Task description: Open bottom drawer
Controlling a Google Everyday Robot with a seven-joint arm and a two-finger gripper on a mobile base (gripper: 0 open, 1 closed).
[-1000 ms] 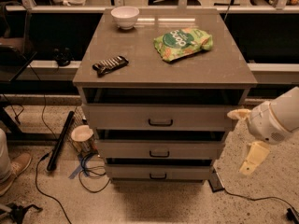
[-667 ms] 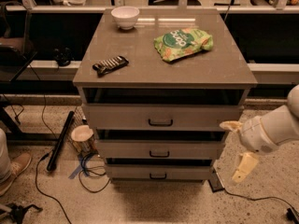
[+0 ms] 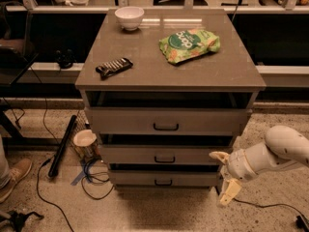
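The bottom drawer (image 3: 137, 179) sits low in the centre of the frame, lowest of three grey-beige fronts, with its small black bar handle (image 3: 163, 182) in the middle; it looks pushed in. Above it are the middle drawer (image 3: 130, 154) and the taller top drawer (image 3: 125, 121), with a dark gap over each. Just right of the bottom drawer, at the cabinet's lower right corner, the hand (image 3: 218, 178) hangs on a white arm (image 3: 277, 151) that enters from the right edge. Its two pale fingers (image 3: 229, 191) are spread apart and hold nothing.

The counter (image 3: 159, 71) carries a white bowl (image 3: 129, 17) at the back left, a green snack bag (image 3: 188, 44) at the back right and a dark wrapped bar (image 3: 114, 67) near the front left, all well apart.

On the speckled floor (image 3: 164, 214) left of the cabinet stand a paper cup (image 3: 85, 141), a black rod (image 3: 63, 145) and loose cables (image 3: 91, 175); a brown shoe (image 3: 14, 174) shows at the left edge.
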